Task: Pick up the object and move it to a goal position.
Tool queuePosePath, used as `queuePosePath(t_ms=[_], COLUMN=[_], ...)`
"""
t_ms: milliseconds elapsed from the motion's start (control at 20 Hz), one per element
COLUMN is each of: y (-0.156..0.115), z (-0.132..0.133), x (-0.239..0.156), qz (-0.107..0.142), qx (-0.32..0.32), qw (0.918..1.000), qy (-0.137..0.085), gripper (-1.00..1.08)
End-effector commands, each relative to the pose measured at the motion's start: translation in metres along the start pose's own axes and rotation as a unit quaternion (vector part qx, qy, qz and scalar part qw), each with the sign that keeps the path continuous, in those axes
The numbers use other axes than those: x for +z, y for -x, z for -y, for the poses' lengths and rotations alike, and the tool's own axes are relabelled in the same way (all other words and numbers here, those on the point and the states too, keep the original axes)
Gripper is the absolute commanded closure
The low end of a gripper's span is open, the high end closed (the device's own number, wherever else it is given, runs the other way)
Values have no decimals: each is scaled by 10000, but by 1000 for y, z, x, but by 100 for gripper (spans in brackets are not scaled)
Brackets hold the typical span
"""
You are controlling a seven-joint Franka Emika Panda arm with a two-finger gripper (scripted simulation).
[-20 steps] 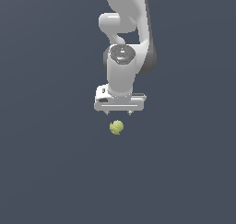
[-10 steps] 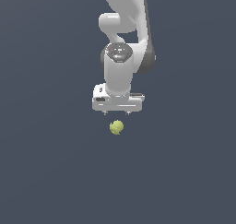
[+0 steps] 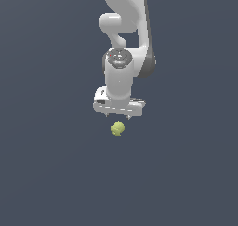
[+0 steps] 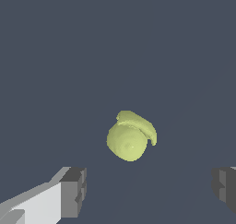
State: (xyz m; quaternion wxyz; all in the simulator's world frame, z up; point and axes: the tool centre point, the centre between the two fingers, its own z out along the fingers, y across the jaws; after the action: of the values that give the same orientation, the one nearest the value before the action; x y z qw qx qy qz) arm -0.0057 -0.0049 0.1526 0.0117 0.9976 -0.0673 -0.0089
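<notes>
Since earlier our tool [image 3: 119, 115] shifts slightly toward nine o'clock, wide open above the ball [image 3: 117, 128]; light, lumpy, it is not yet pinched.

No text, label, brand, number or sign can be read on anything here.

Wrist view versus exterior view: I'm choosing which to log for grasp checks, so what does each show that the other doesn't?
Only the wrist view shows the ball's lumpy shape with a curved ridge, and the dark fingertips set wide apart. Only the exterior view shows the white arm and the whole gripper above the ball. Both show the yellow-green ball ungrasped on the plain dark floor.
</notes>
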Motion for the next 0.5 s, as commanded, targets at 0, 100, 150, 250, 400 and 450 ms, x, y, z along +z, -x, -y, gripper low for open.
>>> queuePosePath(t_ms=[0, 100, 150, 250, 400, 450], y=[0, -1, -1, -1, -1, -1], z=[0, 1, 1, 1, 1, 1], x=[7, 13, 16, 23, 33, 36], qz=[-4, -8, -11, -16, -23, -25], qx=[267, 523, 662, 959, 1400, 1535], qw=[9996, 9986, 9978, 9954, 9901, 9881], qy=[-20, -38, -47, -66, -90, -97], gripper=[-92, -92, -92, -92, -92, -92])
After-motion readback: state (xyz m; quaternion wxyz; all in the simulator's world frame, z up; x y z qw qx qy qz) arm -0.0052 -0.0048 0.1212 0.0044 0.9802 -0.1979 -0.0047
